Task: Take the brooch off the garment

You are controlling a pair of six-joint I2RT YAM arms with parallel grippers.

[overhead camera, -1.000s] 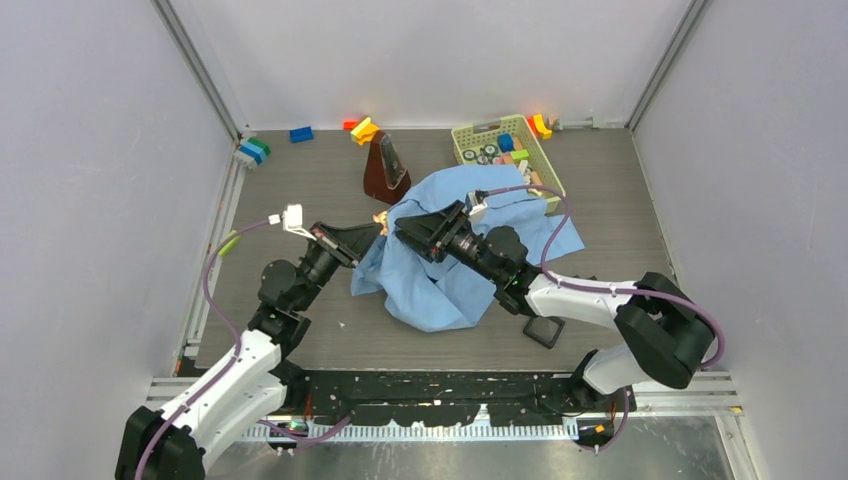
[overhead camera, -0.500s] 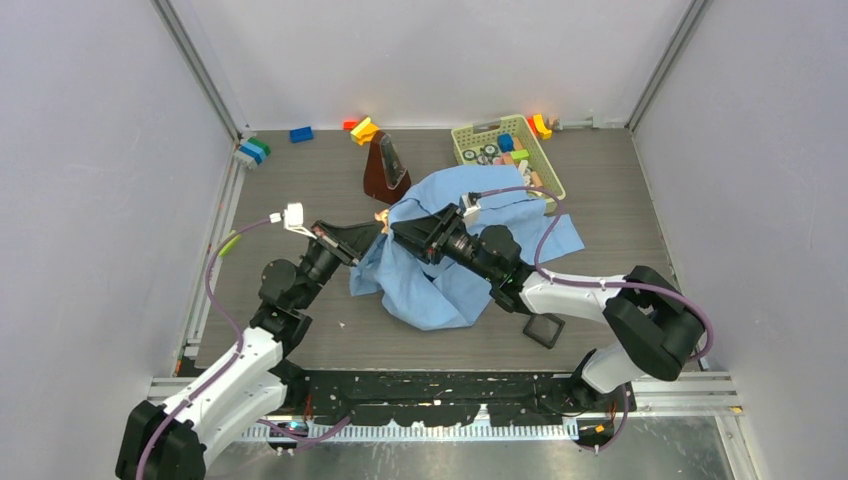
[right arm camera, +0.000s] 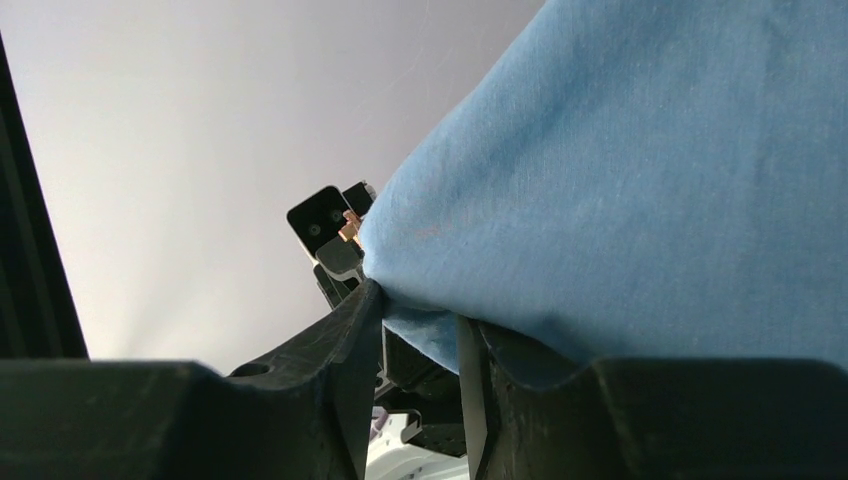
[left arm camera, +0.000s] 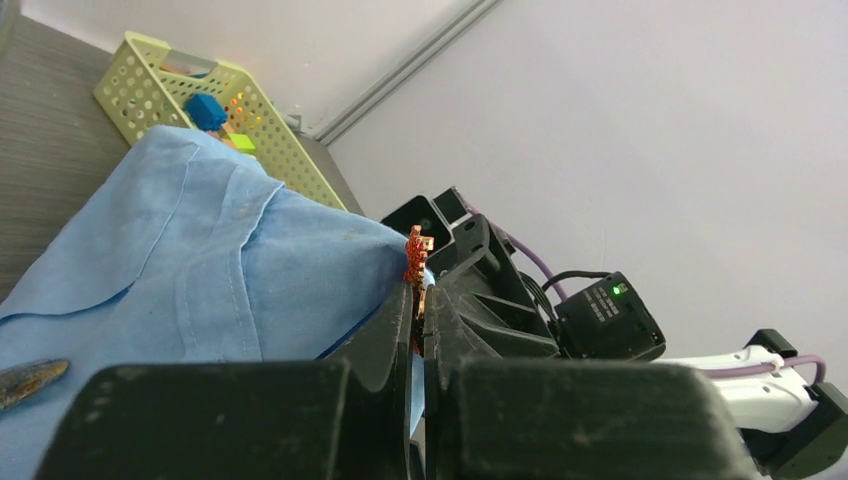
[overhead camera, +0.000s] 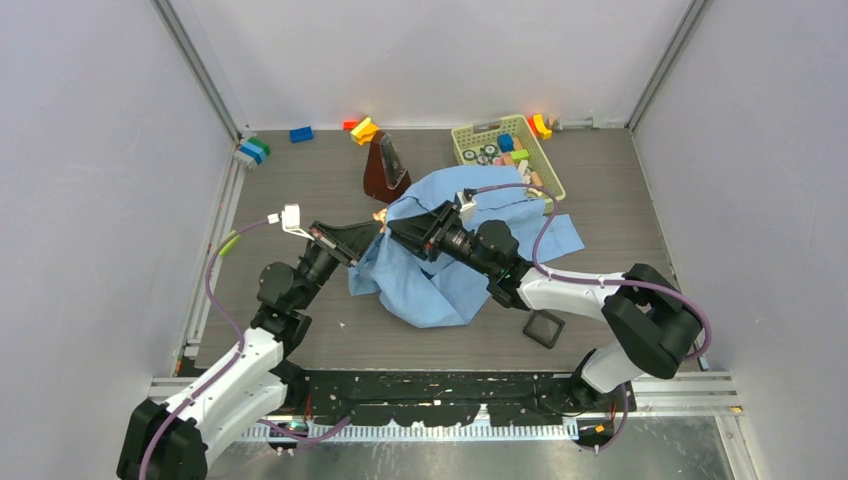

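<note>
The light-blue garment [overhead camera: 470,255] lies crumpled mid-table, and its left edge is pulled up to a peak. The brooch [left arm camera: 416,262], small, red and gold, sticks up at that peak; in the top view the brooch [overhead camera: 380,214] is an orange speck. My left gripper [left arm camera: 421,300] is shut on the brooch, its jaws pressed together around the lower part. My right gripper [right arm camera: 420,312] faces it from the right and is closing on a fold of the garment [right arm camera: 620,170] just behind the brooch. In the top view the left gripper [overhead camera: 374,232] and right gripper [overhead camera: 394,228] meet tip to tip.
A yellow-green basket [overhead camera: 548,172] of small items stands at the back right, touching the garment. A brown wedge-shaped object [overhead camera: 384,166] stands just behind the grippers. Coloured blocks [overhead camera: 300,133] lie along the back wall. A black square piece [overhead camera: 545,328] lies near the right arm.
My right arm has pushed a little to the left, and the garment's left edge has moved left with it. My left gripper has hardly moved.
</note>
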